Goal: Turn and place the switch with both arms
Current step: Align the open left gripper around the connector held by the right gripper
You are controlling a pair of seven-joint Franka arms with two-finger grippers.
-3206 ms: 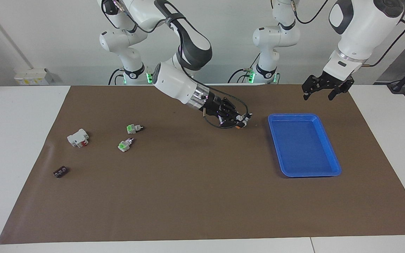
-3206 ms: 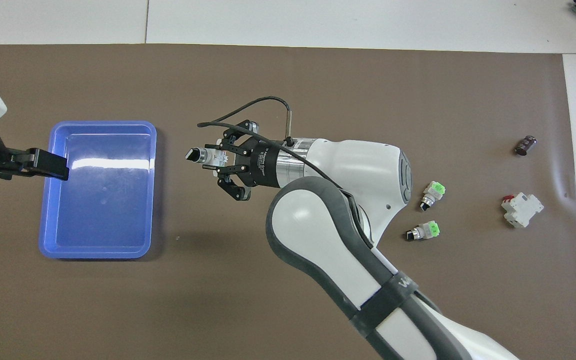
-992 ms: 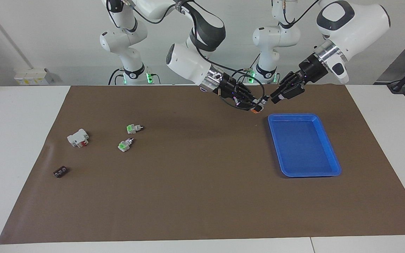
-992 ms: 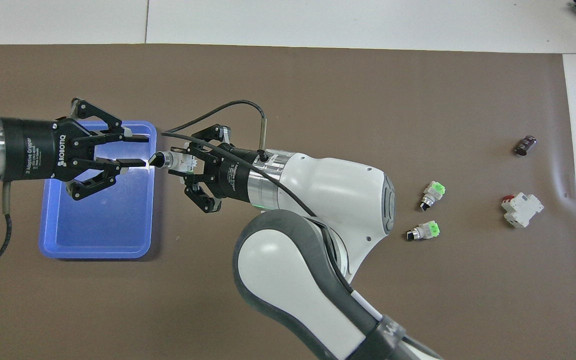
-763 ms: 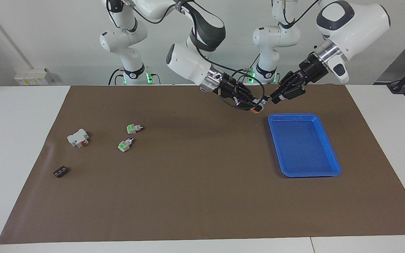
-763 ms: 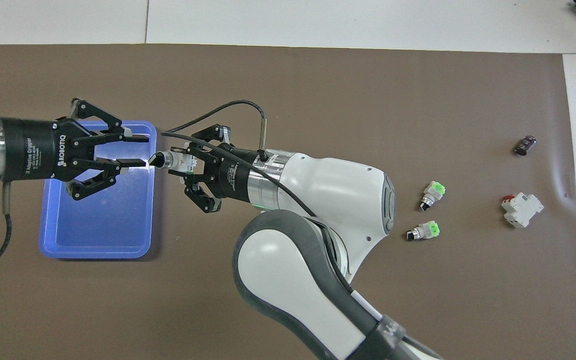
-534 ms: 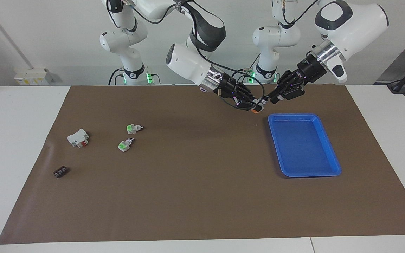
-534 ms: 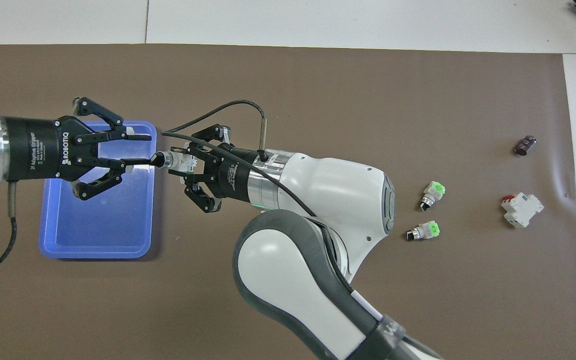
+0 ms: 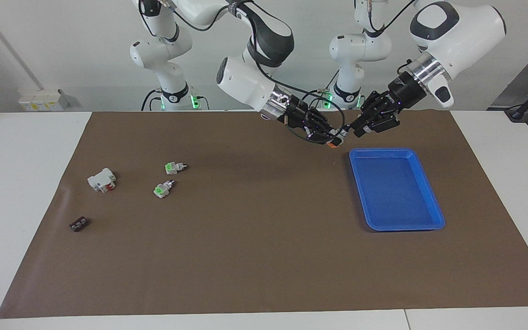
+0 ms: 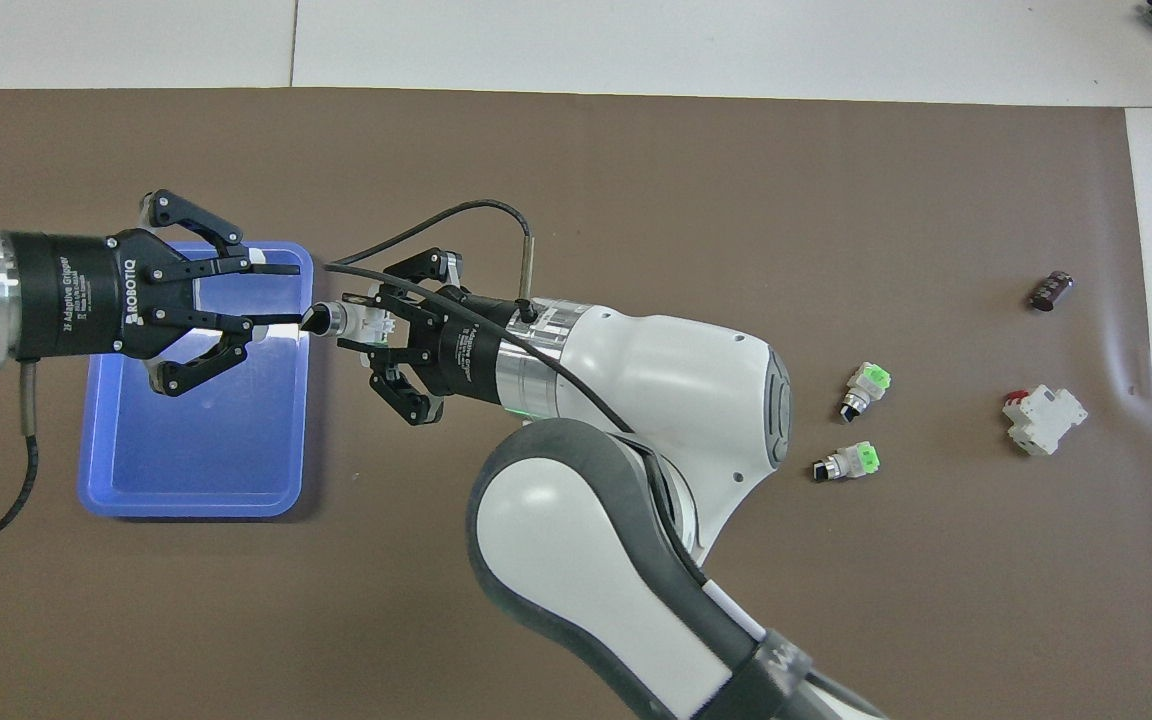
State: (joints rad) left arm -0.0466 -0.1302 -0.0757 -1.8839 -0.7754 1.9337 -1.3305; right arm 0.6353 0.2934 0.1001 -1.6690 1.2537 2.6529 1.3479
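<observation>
Upper centre of the facing view, the switch [image 9: 336,138] hangs in the air above the brown mat [image 9: 255,238], just off the blue tray [image 9: 429,192] corner; the right gripper [image 9: 330,136] is clamped on its white body; long axis nearly level, black knob tip pointing toward the left gripper [image 9: 353,129], orange end on the underside; the left gripper's fingers [image 10: 276,268] are parted, the lower one [image 10: 271,321] meeting the knob tip [image 10: 317,319] in the overhead view.

Right hand [image 10: 376,325] clamped, raised; left hand [image 10: 281,295] parted, tips facing it.
</observation>
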